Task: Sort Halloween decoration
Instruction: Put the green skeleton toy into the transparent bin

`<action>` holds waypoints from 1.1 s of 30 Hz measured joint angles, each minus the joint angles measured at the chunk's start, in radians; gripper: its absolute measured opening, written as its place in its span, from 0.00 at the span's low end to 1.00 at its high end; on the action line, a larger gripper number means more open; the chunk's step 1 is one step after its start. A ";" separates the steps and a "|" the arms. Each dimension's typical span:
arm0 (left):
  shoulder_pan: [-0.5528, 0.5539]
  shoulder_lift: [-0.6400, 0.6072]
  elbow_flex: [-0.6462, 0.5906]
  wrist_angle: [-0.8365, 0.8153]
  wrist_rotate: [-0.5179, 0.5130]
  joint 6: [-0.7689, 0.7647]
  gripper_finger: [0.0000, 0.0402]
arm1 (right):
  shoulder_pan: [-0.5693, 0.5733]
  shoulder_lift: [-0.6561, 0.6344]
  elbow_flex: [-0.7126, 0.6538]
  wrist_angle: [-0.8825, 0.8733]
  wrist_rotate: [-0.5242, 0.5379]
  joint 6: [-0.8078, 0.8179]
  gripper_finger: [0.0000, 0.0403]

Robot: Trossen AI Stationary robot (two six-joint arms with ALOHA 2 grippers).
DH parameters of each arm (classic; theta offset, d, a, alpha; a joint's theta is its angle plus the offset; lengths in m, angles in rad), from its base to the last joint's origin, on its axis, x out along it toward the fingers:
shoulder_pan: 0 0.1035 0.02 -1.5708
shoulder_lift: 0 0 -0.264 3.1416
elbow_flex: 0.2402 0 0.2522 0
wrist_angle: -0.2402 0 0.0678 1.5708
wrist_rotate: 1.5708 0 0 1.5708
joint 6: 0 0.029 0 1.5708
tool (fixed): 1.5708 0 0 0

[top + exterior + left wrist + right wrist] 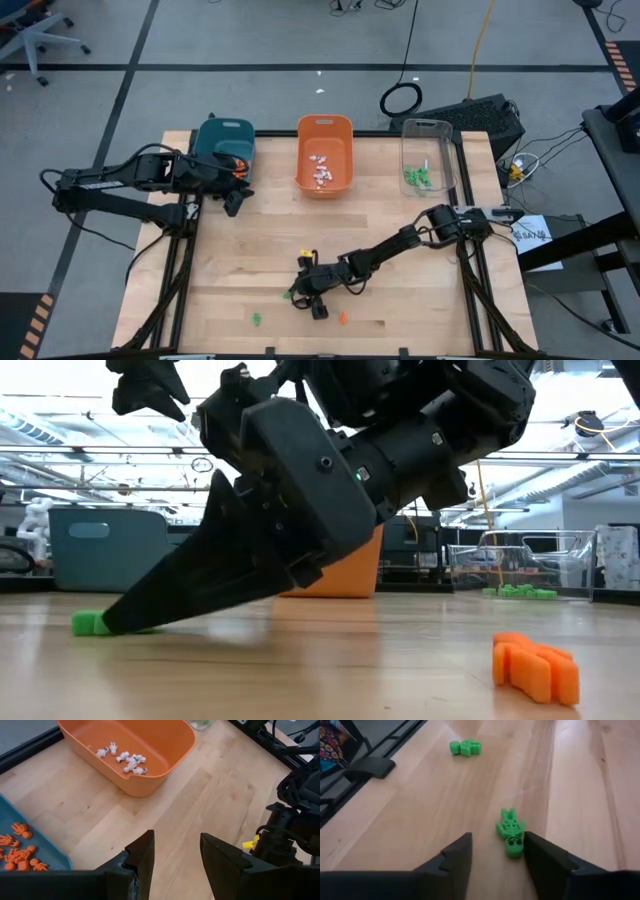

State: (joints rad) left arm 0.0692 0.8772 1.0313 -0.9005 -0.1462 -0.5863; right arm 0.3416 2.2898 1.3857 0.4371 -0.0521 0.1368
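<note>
Grey workshop floor surrounds a pale wooden table (330, 240), with three bins along its 12 o'clock edge: a teal bin (224, 139) holding orange pieces, an orange bin (324, 152) holding white ones, and a clear bin (430, 158) holding green ones.

At 10 o'clock the left gripper (233, 200) waits beside the teal bin, its fingers parted and nothing between them. The right gripper (495, 857) reaches down toward 6 o'clock, fingertips low over the boards, jaws parted with a gap between them. They straddle a green trinket (511, 833) that lies flat on the wood against the inner side of one finger; it is not clamped.

A second green trinket (465, 747) lies well apart at 7 o'clock, and an orange trinket (536, 663) lies near 6 o'clock.

These trinkets look like light, stiff moulded plastic with thin limbs, so they would likely skid or flip under a glancing touch; pinching squarely across the body seems safest.

No brand, label or writing can be read.
</note>
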 joint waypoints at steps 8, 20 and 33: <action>0.000 0.000 0.000 0.000 -0.012 -0.002 0.39 | -0.003 0.000 0.001 -0.023 0.008 -0.034 0.12; 0.000 0.000 0.000 0.000 -0.042 -0.001 0.39 | -0.015 -0.036 0.000 -0.054 -0.008 0.013 0.01; 0.000 0.000 0.000 0.002 -0.042 -0.002 0.39 | -0.048 -0.385 0.000 -0.428 -0.002 0.000 0.01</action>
State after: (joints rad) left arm 0.0692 0.8768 1.0309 -0.8986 -0.1883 -0.5888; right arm 0.2940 1.9050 1.3857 0.0092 -0.0544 0.1370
